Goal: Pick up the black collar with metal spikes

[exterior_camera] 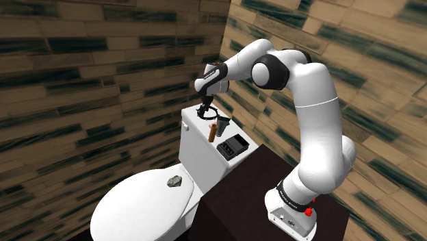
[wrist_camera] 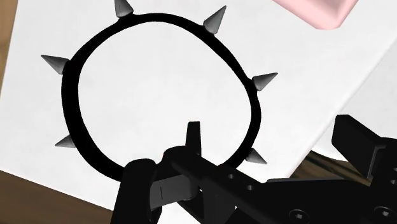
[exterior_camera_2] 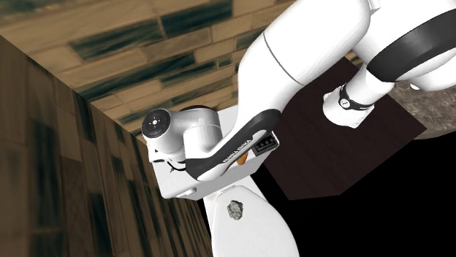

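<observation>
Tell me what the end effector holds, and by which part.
The black ring-shaped collar with metal spikes, gripped on the near stretch of its band.

The collar [wrist_camera: 71,102] has a matt black band and dull grey metal spikes [wrist_camera: 56,62]; the tank lid [wrist_camera: 159,89] is smooth white.

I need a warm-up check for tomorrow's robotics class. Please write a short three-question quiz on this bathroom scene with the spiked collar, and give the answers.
1. True or false: the black spiked collar lies on the toilet's closed lid.
2. What rests on that lid? A) a small grey lump B) a red cup C) a paper roll
3. How many grey spikes of the collar can you count in the wrist view?

Key:
1. False. It is up at the white tank, right by the gripper.
2. A.
3. Six.
</observation>
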